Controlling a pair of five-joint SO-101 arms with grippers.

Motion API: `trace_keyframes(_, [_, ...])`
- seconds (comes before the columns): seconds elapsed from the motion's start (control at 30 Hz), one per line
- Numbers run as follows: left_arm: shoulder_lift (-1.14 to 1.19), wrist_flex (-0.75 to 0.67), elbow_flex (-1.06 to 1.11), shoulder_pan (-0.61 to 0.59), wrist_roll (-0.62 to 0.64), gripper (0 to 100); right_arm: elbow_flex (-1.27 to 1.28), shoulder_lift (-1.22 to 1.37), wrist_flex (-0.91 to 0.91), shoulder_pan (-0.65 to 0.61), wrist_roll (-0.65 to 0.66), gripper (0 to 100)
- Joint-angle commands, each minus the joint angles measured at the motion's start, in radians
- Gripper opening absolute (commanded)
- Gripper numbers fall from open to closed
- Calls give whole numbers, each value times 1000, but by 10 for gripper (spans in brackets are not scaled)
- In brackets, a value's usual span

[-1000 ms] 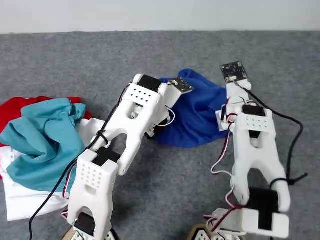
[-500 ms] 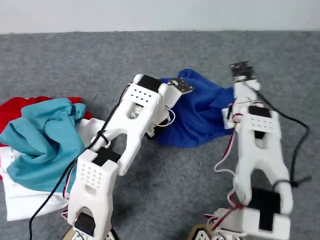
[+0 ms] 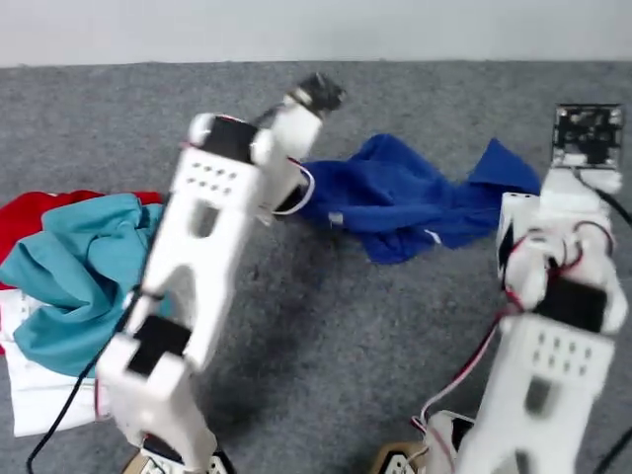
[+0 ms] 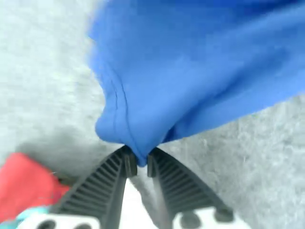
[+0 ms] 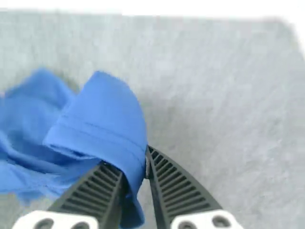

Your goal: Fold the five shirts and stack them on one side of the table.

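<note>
A blue shirt (image 3: 410, 202) is stretched across the grey table between the two arms. My left gripper (image 4: 138, 164) is shut on its left end, where the blue shirt (image 4: 200, 71) hangs bunched from the fingers. My right gripper (image 5: 136, 174) is shut on the right end, with a fold of the blue shirt (image 5: 102, 126) draped over the jaws. In the high view the left arm (image 3: 212, 212) stands tall at centre left and the right arm (image 3: 558, 286) at the right edge. A heap of teal (image 3: 84, 272), red (image 3: 30, 212) and white (image 3: 44, 400) shirts lies at the left.
Grey carpet-like table top (image 3: 346, 365) lies bare in the middle front and along the back. A pale wall (image 3: 296, 30) borders the far edge. Arm bases and cables sit at the front edge.
Both arms have risen and pulled apart, the left one up and back, the right one rightward. The blue shirt went from a crumpled lump to a strip spread between them.
</note>
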Motion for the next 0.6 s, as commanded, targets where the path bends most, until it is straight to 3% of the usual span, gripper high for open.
trace_keyframes(0.0, [-226, 20, -35, -37, 14, 11, -14, -173, -4, -7, -11, 9])
trace_keyframes(0.2, [-457, 20, -35, -40, 14, 11, -77, -332, -8, -4, -91, 9])
trace_keyframes(0.57, [-848, 20, -35, -46, 14, 11, -511, -351, 122, 1, -103, 9])
